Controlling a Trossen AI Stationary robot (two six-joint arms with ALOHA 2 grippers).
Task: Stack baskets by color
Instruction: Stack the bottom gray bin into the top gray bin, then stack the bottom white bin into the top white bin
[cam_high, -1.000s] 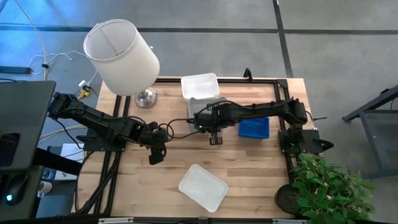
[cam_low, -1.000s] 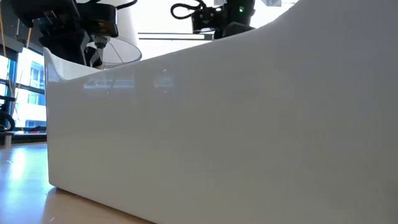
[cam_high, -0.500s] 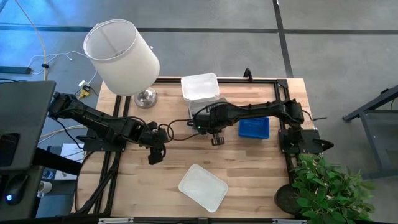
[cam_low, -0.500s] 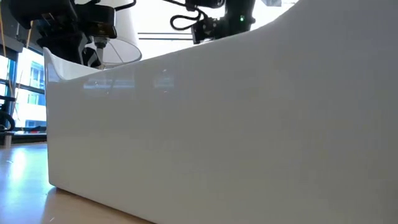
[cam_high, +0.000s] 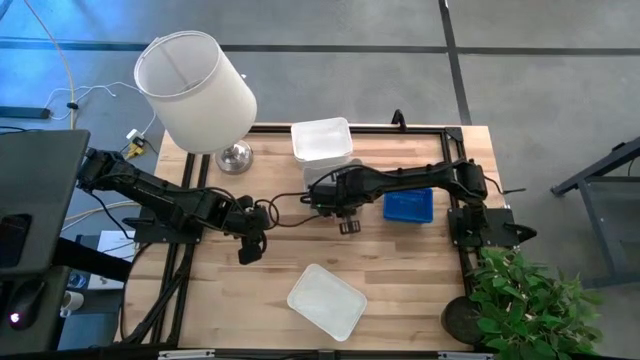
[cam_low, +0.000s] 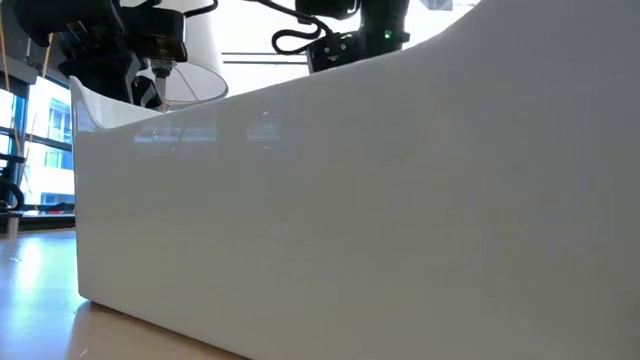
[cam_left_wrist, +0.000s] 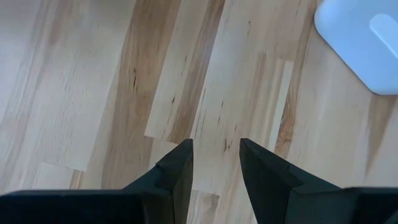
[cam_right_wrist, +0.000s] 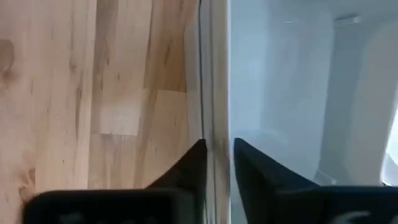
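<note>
While overhead hides it, right gripper (cam_right_wrist: 216, 163) straddles white basket (cam_right_wrist: 298, 93) rim (slightly parted) | left gripper (cam_left_wrist: 216, 163) parted, empty

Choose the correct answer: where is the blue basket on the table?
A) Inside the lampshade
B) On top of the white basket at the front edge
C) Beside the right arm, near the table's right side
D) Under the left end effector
C: in the high view the blue basket sits by the right arm, toward the table's right side.

On the surface (cam_high: 400, 270), a stack of baskets (cam_high: 321, 140) sits at the far edge, the lamp (cam_high: 196, 92) to its left. A slotted basket (cam_high: 409, 207) lies right of centre, and a lone basket (cam_high: 327, 300) lies at the near edge.
</note>
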